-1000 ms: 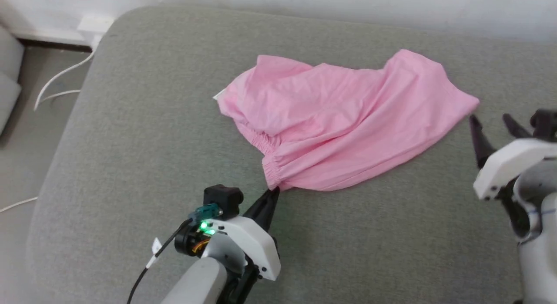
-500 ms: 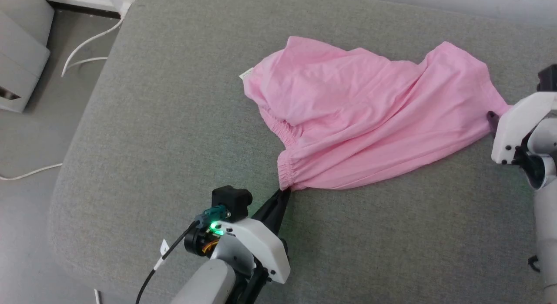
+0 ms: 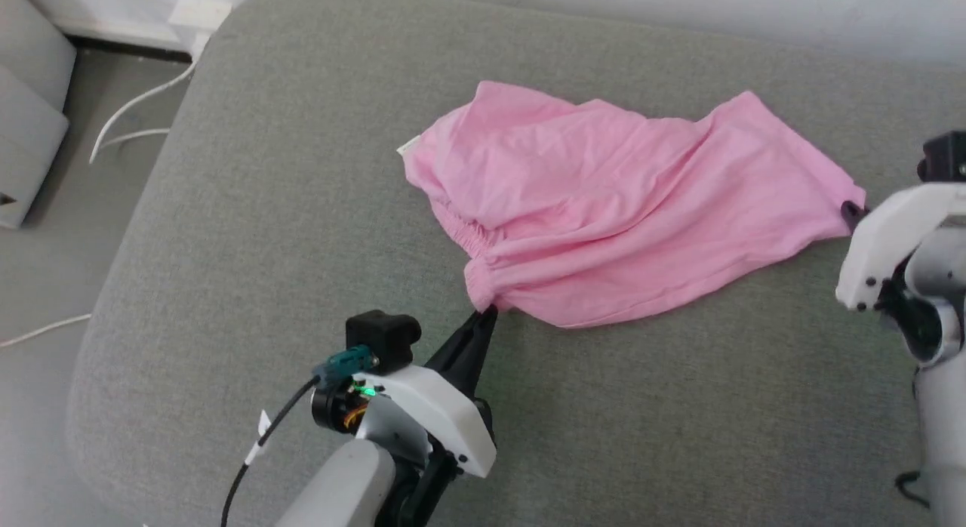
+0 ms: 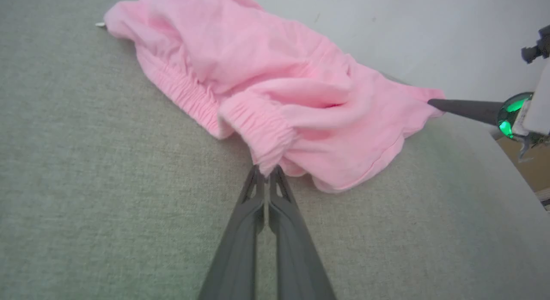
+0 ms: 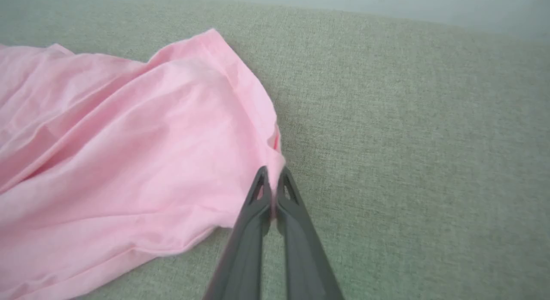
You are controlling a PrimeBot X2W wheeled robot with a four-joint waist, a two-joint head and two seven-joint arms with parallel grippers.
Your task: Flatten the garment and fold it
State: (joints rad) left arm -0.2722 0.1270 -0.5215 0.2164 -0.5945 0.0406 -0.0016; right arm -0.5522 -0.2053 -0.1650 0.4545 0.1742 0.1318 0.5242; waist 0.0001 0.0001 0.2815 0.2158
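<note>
Looking at the far left, I see floor (image 3: 45, 270) and a white cable (image 3: 128, 115) beyond the rounded edge of the cushion (image 3: 226, 285). At low centre, my left gripper (image 3: 487, 317) is pinched tight on the waistband (image 4: 262, 132) corner of the garment (image 3: 604, 210). The garment lies rumpled across the upper middle, with its tag (image 3: 407, 145) at the left tip. Bare cushion spreads below and left of it. At the right edge, my right gripper (image 3: 851, 210) is clamped on the garment's hem corner.

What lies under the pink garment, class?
The garment lies on the grey cushion, which shows all around it. Whatever is directly beneath the cloth is covered and cannot be seen.
</note>
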